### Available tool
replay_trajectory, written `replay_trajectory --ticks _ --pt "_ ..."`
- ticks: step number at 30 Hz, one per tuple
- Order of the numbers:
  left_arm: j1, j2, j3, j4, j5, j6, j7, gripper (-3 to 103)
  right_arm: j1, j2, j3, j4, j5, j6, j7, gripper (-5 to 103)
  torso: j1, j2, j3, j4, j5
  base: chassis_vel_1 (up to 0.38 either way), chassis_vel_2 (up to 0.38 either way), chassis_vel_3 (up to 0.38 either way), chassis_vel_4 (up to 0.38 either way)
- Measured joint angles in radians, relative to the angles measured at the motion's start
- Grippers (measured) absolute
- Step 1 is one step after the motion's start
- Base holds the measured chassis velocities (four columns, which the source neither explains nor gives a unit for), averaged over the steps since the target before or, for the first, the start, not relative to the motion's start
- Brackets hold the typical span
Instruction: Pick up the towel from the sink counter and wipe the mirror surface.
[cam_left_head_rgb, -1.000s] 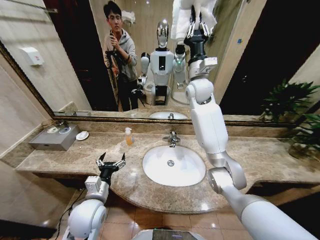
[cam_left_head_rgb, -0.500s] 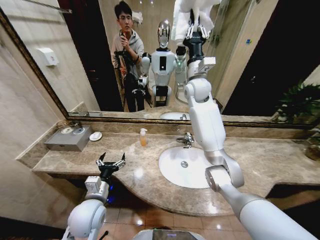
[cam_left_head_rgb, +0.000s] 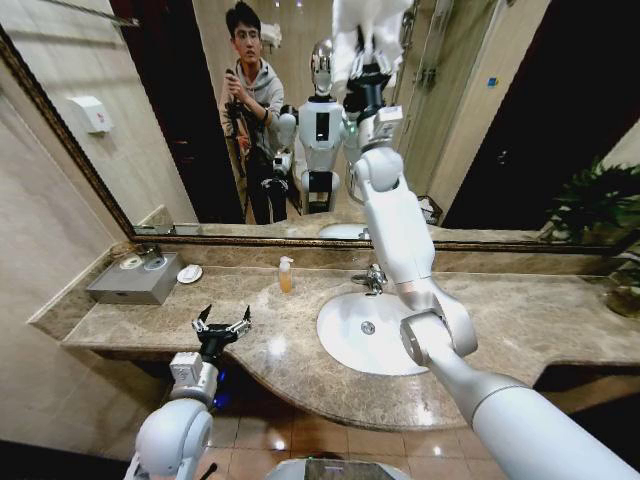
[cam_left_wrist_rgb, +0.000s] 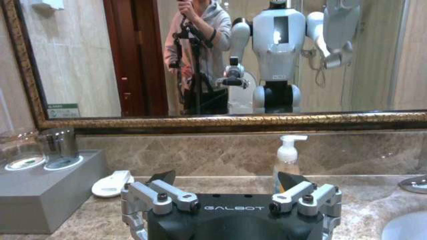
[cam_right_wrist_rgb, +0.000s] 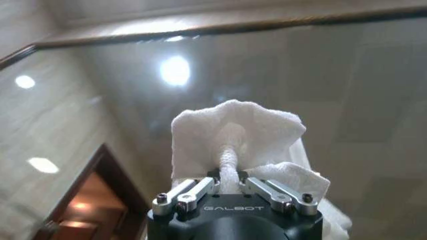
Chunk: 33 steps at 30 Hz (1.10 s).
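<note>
At lower left of the head view, the left gripper (cam_left_head_rgb: 222, 325) is held idle with fingers spread over the front edge of the counter (cam_left_head_rgb: 300, 375). Farther back, at top centre, the right gripper (cam_left_head_rgb: 367, 72) is clenched on the towel (cam_left_head_rgb: 365, 25). The towel is bunched ahead of the fingertips and appears pressed flat-on against the mirror (cam_left_head_rgb: 170, 120), so any wiping stroke would have to run along the glass.

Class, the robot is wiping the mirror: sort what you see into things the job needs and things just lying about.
Needed for the job:
towel, clamped in the right gripper
mirror

Just lying about:
soap bottle
soap dish
grey tray
tap
left gripper, open over the counter
</note>
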Motion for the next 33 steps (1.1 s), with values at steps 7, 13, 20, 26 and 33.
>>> replay_trajectory --ticks 7,13,20,26,33 --pt "0.0 0.0 0.0 0.0 0.0 0.0 0.0 100 -0.026 -0.001 -0.032 -0.049 -0.02 0.043 -0.094 8 0.0 0.0 0.0 -0.0009 0.0003 0.0 0.0 0.0 0.0" --pt "0.0 0.0 0.0 0.0 0.0 0.0 0.0 100 -0.03 -0.001 -0.031 -0.092 -0.001 0.095 -0.163 8 0.0 0.0 0.0 -0.0001 0.0001 0.0 0.0 0.0 0.0" --pt "0.0 0.0 0.0 0.0 0.0 0.0 0.0 100 -0.073 -0.001 0.042 0.01 0.0 0.086 -0.035 8 0.0 0.0 0.0 -0.0011 0.0004 0.0 0.0 0.0 0.0" --pt "0.0 0.0 0.0 0.0 0.0 0.0 0.0 100 -0.105 -0.002 0.11 0.112 0.007 0.046 0.062 8 0.0 0.0 0.0 -0.0012 0.0006 0.0 0.0 0.0 0.0" --pt "0.0 0.0 0.0 0.0 0.0 0.0 0.0 100 -0.105 -0.002 0.078 0.077 0.012 0.032 0.037 8 0.0 0.0 0.0 -0.0003 0.0002 0.0 0.0 0.0 0.0"
